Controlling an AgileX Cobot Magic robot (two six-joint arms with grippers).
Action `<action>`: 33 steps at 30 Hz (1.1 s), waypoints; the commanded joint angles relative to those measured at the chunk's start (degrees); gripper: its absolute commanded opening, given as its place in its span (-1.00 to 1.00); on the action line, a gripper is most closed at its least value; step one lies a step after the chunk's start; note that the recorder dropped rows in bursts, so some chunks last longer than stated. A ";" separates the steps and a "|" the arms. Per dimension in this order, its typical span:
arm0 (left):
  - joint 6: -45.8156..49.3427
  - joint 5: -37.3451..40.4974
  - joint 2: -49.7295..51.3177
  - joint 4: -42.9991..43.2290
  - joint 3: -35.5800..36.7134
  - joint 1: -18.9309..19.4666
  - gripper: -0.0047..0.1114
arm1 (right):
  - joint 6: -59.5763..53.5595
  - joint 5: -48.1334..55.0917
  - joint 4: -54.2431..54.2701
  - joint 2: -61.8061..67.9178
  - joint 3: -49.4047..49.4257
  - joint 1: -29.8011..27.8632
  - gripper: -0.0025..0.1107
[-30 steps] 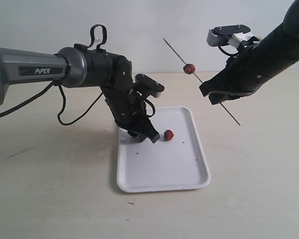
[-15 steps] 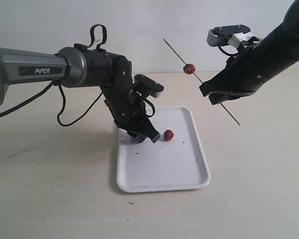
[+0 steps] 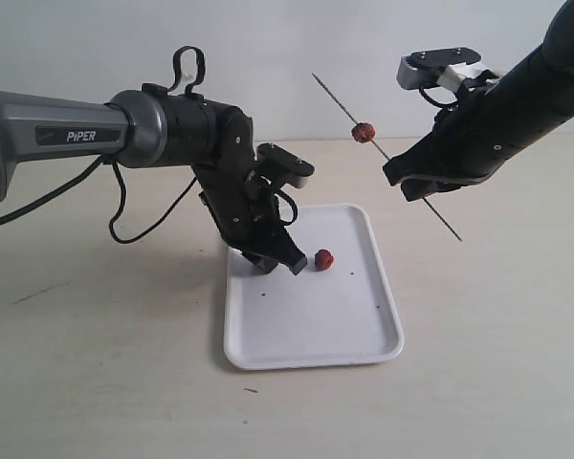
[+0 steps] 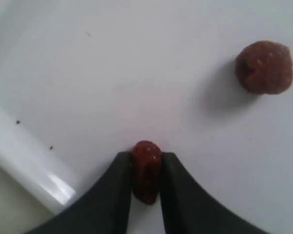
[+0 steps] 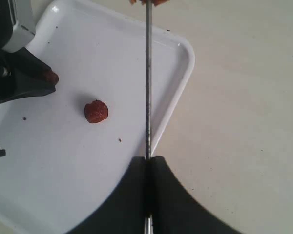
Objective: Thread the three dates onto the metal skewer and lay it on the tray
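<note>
My left gripper [image 4: 146, 161] is down on the white tray [image 3: 354, 335] and shut on a dark red date [image 4: 146, 170] pinched between its black fingers. In the exterior view the left gripper [image 3: 287, 258] hides that date. A second date [image 3: 323, 258] lies loose on the tray just beside the gripper, also the round date [image 4: 263, 67] in the left wrist view and the date [image 5: 96, 111] in the right wrist view. My right gripper [image 5: 147, 163] is shut on the metal skewer [image 5: 148, 83], held tilted in the air above the table. A third date [image 3: 364, 132] sits threaded on the skewer [image 3: 402, 172].
The tray lies on a pale wooden table [image 3: 96, 363]. A black cable [image 3: 124, 215] from the left arm hangs in a loop in the air to the left of the tray. A white wall stands at the back.
The left gripper's fingers have closed in on the date on the tray. The right arm and skewer have not moved.
</note>
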 commanded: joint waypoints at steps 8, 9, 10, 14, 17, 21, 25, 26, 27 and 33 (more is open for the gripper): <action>-0.70 3.49 -1.14 -0.16 -2.24 0.17 -0.58 | -0.26 -0.11 -2.79 -0.62 0.18 -0.22 -0.96; -0.70 4.41 -1.57 -0.28 -2.81 0.30 -0.58 | -0.26 -0.11 -3.35 -0.62 0.18 -0.22 -0.96; -0.70 5.37 -2.32 -0.55 -3.39 0.75 -0.58 | -0.26 -0.11 -4.15 -0.62 0.18 -0.22 -0.96; 0.79 10.14 -4.48 -5.64 -5.84 3.25 -0.57 | -0.36 -0.11 -7.57 -0.62 0.18 -0.22 -0.96; 4.83 13.03 -6.17 -15.41 -6.55 6.63 -0.57 | -0.84 -0.11 -8.30 -0.62 0.47 -0.22 -0.96; 12.87 17.54 -7.44 -32.58 -6.55 12.63 -0.57 | -4.99 -0.41 -8.07 -0.62 1.97 -0.22 -0.96; 17.95 23.90 -7.43 -46.96 -6.55 19.05 -0.57 | -10.68 -0.75 -5.50 -0.62 2.98 -0.22 -0.96; 18.60 24.03 -7.43 -49.86 -6.55 20.61 -0.57 | -13.28 -0.47 -4.71 -0.62 3.45 -0.22 -0.96; 18.99 24.03 -7.43 -52.40 -6.55 22.06 -0.57 | -17.15 -0.33 -3.34 -0.62 4.01 -0.22 -0.96; 19.27 24.03 -7.43 -57.10 -6.55 27.17 -0.57 | -33.36 -1.27 2.45 -0.62 6.94 -0.22 -0.96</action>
